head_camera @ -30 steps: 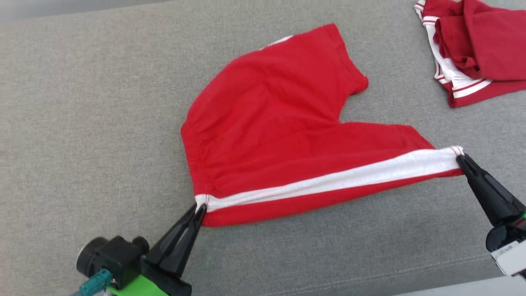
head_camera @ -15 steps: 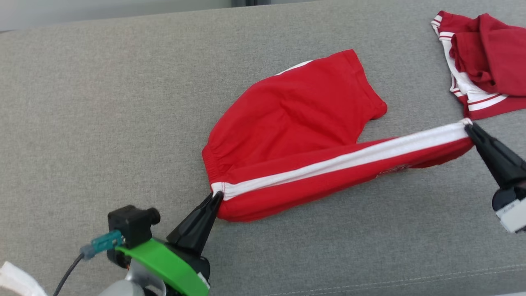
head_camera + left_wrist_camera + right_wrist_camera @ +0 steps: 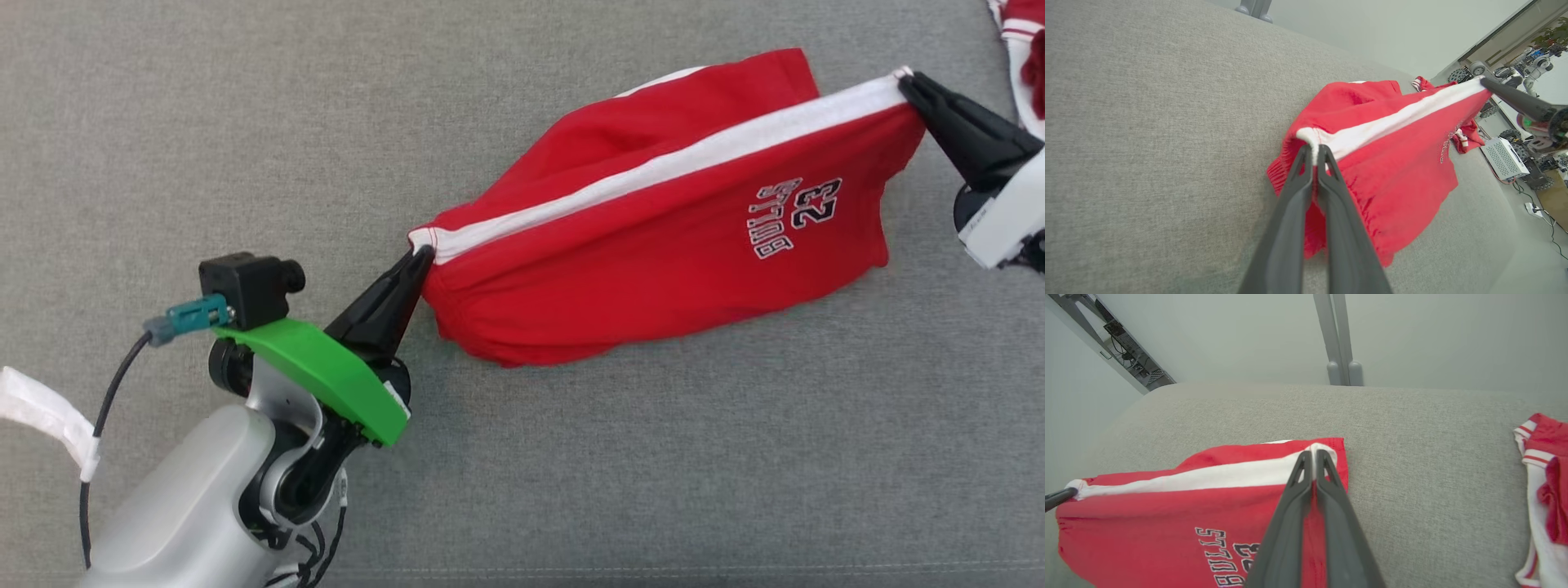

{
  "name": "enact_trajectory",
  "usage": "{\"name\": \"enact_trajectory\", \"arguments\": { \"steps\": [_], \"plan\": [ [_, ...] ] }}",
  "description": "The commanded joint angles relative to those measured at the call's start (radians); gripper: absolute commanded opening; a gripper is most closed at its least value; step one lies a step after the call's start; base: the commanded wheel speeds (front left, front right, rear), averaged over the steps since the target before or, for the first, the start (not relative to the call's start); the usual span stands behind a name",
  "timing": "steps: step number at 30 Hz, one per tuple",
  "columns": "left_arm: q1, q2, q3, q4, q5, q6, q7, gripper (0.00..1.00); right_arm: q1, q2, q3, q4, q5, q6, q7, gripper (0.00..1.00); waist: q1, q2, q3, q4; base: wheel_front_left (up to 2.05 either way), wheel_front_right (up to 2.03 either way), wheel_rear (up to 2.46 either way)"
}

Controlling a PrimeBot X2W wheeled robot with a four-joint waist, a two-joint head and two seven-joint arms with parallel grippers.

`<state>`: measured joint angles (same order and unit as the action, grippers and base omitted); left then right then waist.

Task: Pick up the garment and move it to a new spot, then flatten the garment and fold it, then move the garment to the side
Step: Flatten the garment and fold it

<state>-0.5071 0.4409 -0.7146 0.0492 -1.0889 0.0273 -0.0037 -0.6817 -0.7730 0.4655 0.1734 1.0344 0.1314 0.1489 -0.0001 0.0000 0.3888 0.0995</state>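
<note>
The red shorts point(image 3: 653, 245) hang stretched between both grippers over the grey cushion point(image 3: 245, 122), right of centre and towards its far side. The left gripper point(image 3: 421, 258) is pinched tight on the waistband end of the white side stripe point(image 3: 653, 167). The right gripper point(image 3: 904, 79) is pinched just as tight on the stripe's leg-hem end, further right and farther away. The stripe edge is lifted and taut, the printed panel sags below it, and the other leg lies behind. The flattening looks done and the fold seems under way. Finishing the fold and moving the shorts aside are left. Another red garment point(image 3: 1020, 57) lies at the far right edge.
</note>
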Motion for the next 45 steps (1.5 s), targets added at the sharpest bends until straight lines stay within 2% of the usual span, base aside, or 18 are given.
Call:
{"name": "enact_trajectory", "arguments": {
  "steps": [1, 6, 14, 15, 16, 17, 18, 19, 23, 26, 33, 36, 40, 42, 45],
  "plan": [
    [-0.031, -0.009, 0.003, 0.011, -0.008, -0.007, 0.008, 0.00, -0.044, -0.004, 0.018, 0.017, -0.010, -0.002, 0.014, 0.00, 0.0001, 0.0000, 0.049, 0.039, 0.00, 0.00, 0.00],
    [-0.127, -0.033, -0.014, 0.065, 0.034, -0.020, 0.023, 0.00, -0.224, -0.015, 0.104, 0.109, -0.018, -0.002, 0.071, 0.00, 0.0001, 0.0000, 0.118, 0.080, 0.00, 0.00, 0.00],
    [-0.209, -0.067, -0.038, 0.158, 0.107, -0.032, -0.012, 0.00, -0.350, -0.007, 0.199, 0.202, 0.008, -0.002, 0.076, 0.00, 0.0001, 0.0000, 0.149, 0.105, 0.00, 0.00, 0.00],
    [-0.214, -0.070, -0.038, 0.172, 0.114, -0.033, -0.019, 0.10, -0.358, -0.006, 0.210, 0.209, 0.014, -0.002, 0.067, 0.09, 0.0001, 0.0000, 0.148, 0.105, 0.00, 0.00, 0.00],
    [-0.217, -0.071, -0.039, 0.181, 0.119, -0.036, -0.023, 0.27, -0.363, -0.002, 0.220, 0.214, 0.020, -0.002, 0.060, 0.26, 0.0001, 0.0000, 0.146, 0.103, 0.00, 0.00, 0.00],
    [-0.218, -0.073, -0.039, 0.192, 0.121, -0.036, -0.029, 0.50, -0.365, 0.003, 0.234, 0.217, 0.032, -0.002, 0.048, 0.47, 0.0001, 0.0000, 0.142, 0.100, 0.00, 0.00, 0.00],
    [-0.219, -0.074, -0.039, 0.201, 0.124, -0.037, -0.034, 0.94, -0.366, 0.005, 0.245, 0.218, 0.040, -0.002, 0.039, 1.00, 0.0001, 0.0000, 0.137, 0.096, 0.00, 0.00, 0.00],
    [-0.217, -0.076, -0.041, 0.209, 0.127, -0.038, -0.038, 1.00, -0.370, 0.007, 0.253, 0.219, 0.052, -0.002, 0.018, 1.00, 0.0001, 0.0000, 0.132, 0.091, 0.00, 0.00, 0.00],
    [-0.190, -0.073, -0.045, 0.220, 0.139, -0.041, -0.071, 1.00, -0.367, 0.009, 0.292, 0.226, 0.076, -0.002, -0.066, 1.00, 0.0001, 0.0000, 0.100, 0.069, 0.00, 0.00, 0.00],
    [-0.164, -0.061, -0.051, 0.213, 0.177, -0.015, -0.120, 1.00, -0.347, 0.002, 0.315, 0.225, 0.085, -0.002, -0.152, 1.00, 0.0001, 0.0000, 0.068, 0.054, 0.00, 0.00, 0.00],
    [-0.050, -0.032, -0.045, 0.153, 0.286, 0.111, -0.234, 1.00, -0.237, -0.005, 0.389, 0.208, 0.109, -0.002, -0.345, 1.00, 0.0001, 0.0000, -0.037, 0.011, 0.00, 0.00, 0.00],
    [0.013, -0.021, -0.036, 0.114, 0.348, 0.169, -0.255, 1.00, -0.178, 0.007, 0.412, 0.209, 0.110, -0.002, -0.391, 1.00, 0.0001, 0.0000, -0.076, -0.004, 0.00, 0.00, 0.00],
    [0.093, -0.038, 0.013, 0.065, 0.428, 0.232, -0.263, 1.00, -0.099, 0.029, 0.413, 0.222, 0.109, -0.002, -0.410, 1.00, 0.0001, 0.0000, -0.116, -0.015, 0.00, 0.00, 0.00],
    [0.147, -0.062, 0.057, 0.032, 0.473, 0.249, -0.261, 1.00, -0.058, 0.041, 0.401, 0.227, 0.109, -0.002, -0.415, 1.00, 0.0001, 0.0000, -0.129, -0.014, 0.00, 0.00, 0.00],
    [0.216, -0.101, 0.122, -0.002, 0.537, 0.251, -0.261, 1.00, -0.003, 0.056, 0.345, 0.222, 0.083, -0.002, -0.414, 1.00, 0.0001, 0.0000, -0.145, -0.003, 0.00, 0.00, 0.00]
  ]
}}
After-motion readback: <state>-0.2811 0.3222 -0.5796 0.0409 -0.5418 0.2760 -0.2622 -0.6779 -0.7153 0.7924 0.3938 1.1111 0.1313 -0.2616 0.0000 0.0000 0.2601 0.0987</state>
